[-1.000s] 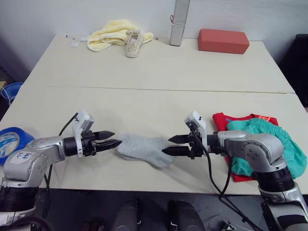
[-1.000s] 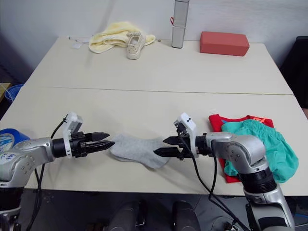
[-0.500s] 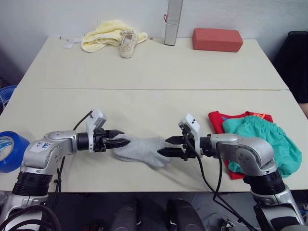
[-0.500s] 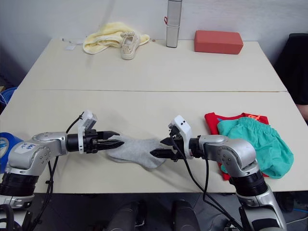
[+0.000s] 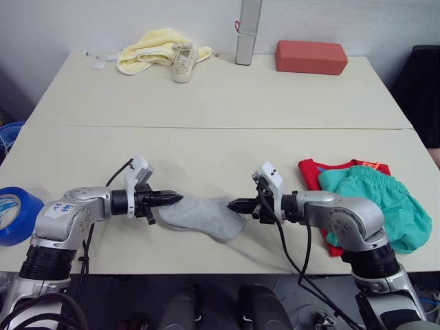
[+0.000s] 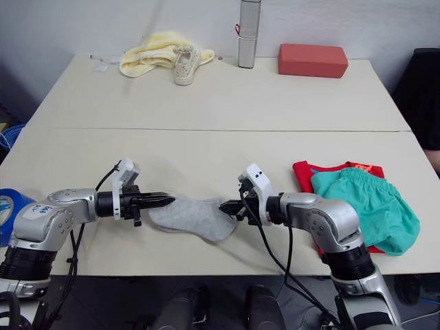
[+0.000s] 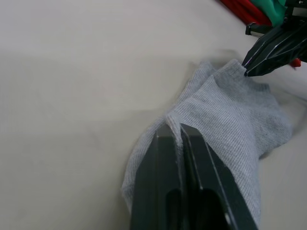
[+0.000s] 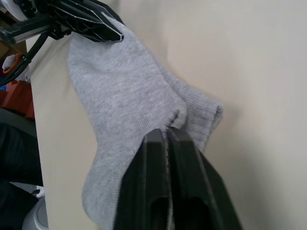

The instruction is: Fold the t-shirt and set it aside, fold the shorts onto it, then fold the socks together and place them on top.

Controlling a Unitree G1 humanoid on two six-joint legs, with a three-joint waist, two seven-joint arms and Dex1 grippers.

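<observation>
Pinching the grey knit from opposite ends, both grippers were closed on the socks (image 5: 199, 216): the left gripper (image 5: 175, 199) had its two black fingers (image 7: 165, 158) pressed together with a fold of fabric caught between them, and the right gripper (image 5: 234, 204) had its fingers (image 8: 165, 158) likewise clamped tight on the other edge. The socks lay between the two grippers near the front edge of the table (image 5: 227, 103), stretched across from one set of tips to the other, with a rounded part sagging toward the table's near edge. Whether one sock lay on the other could not be told.

To the robot's right of the right arm, the shorts (image 5: 378, 199) sat bunched on top of the t-shirt (image 5: 311, 172), of which a red strip showed along the side facing the socks and at the front. That pile stood apart from the socks.

At the far side of the table lay a pale yellow cloth (image 5: 155, 48) with a white shoe (image 5: 183, 62) touching it, an upright grey cylinder (image 5: 246, 31) and a red block (image 5: 311, 56). A blue roll (image 5: 12, 214) sat on the table's left side.
</observation>
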